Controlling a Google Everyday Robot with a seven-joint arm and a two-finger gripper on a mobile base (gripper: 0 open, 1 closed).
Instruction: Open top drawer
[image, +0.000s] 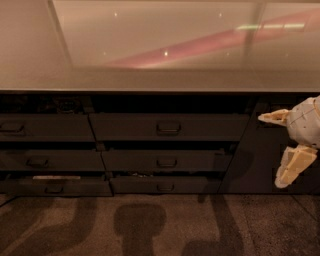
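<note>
The top drawer (200, 128) sits in the middle of the cabinet, right under the front lip of the worktop (30, 55). It shows a wide, flat, dark front with a small loop handle (168, 128) at its centre. A dark band runs between its top edge and the worktop lip; whether the front stands proud of the cabinet cannot be told from here. Its left edge meets another drawer (50, 128), and its right edge butts against a plain panel (255, 160). Below it lie two more drawer fronts, middle (200, 161) and bottom (140, 185), each with a like handle. A pale strip shows along the top of the bottom-left drawer (75, 187). In front of the cabinet the floor (280, 230) is bare carpet, crossed by dark shadows.

The hand (270, 151) comes in from the right edge of the view, level with the top and middle rows and in front of the panel. It is well right of the handle and touches nothing. Its two pale fingers (295, 162) are spread wide, one pointing left at top-drawer height, the other angled down and left, and it holds nothing
</note>
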